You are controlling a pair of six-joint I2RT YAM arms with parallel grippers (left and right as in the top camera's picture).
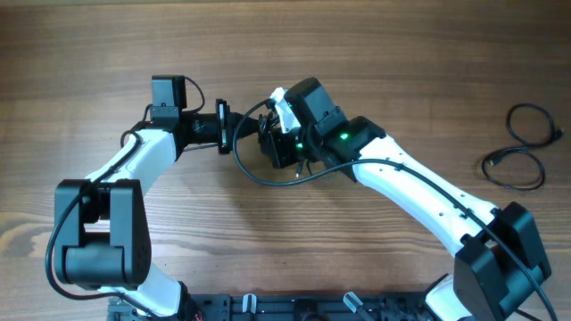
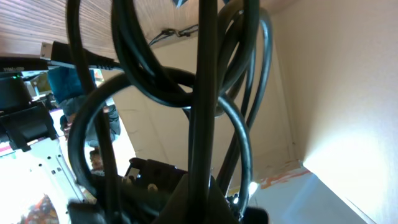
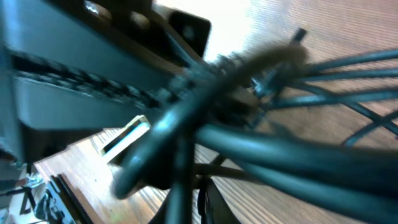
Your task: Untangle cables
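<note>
A bundle of thin black cables (image 1: 265,134) hangs in the air between my two grippers at the table's upper middle. One loop (image 1: 268,178) sags toward the wood. My left gripper (image 1: 234,134) is shut on a strand at the bundle's left side. In the left wrist view, loops (image 2: 168,87) and a plug end (image 2: 46,48) fill the frame above the jaws (image 2: 202,199). My right gripper (image 1: 275,143) grips the bundle's right side. The right wrist view shows blurred strands (image 3: 280,143) close to the lens, with the jaws (image 3: 199,199) closed around them.
A separate black cable (image 1: 522,152) lies in loose loops on the wooden table (image 1: 375,53) at the far right, apart from both arms. The arm bases stand at the front edge.
</note>
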